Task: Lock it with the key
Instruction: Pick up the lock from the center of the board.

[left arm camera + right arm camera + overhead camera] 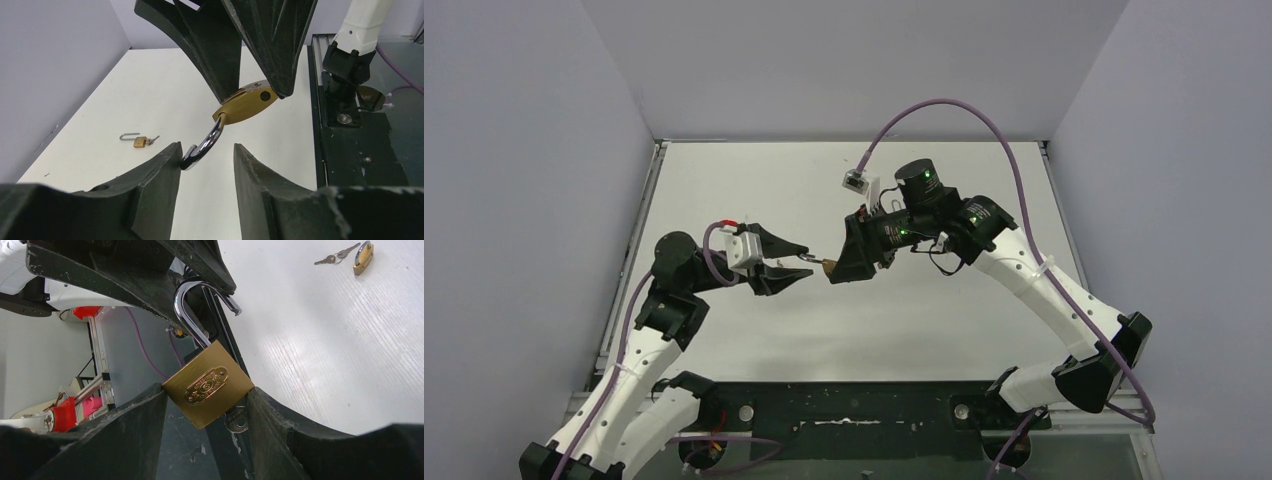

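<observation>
- My right gripper (206, 399) clamped the square brass padlock (210, 387) by its sides, above the middle of the white table (754, 190).
- My left gripper (207, 149) stood partly open, the padlock's raised silver shackle (202, 145) between its fingers.

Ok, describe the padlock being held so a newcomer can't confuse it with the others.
Look above the middle of the white table. Clamped in the right gripper is a large brass padlock, its silver shackle swung open. The small padlock, one of two others, lies flat on the table beside keys.
</observation>
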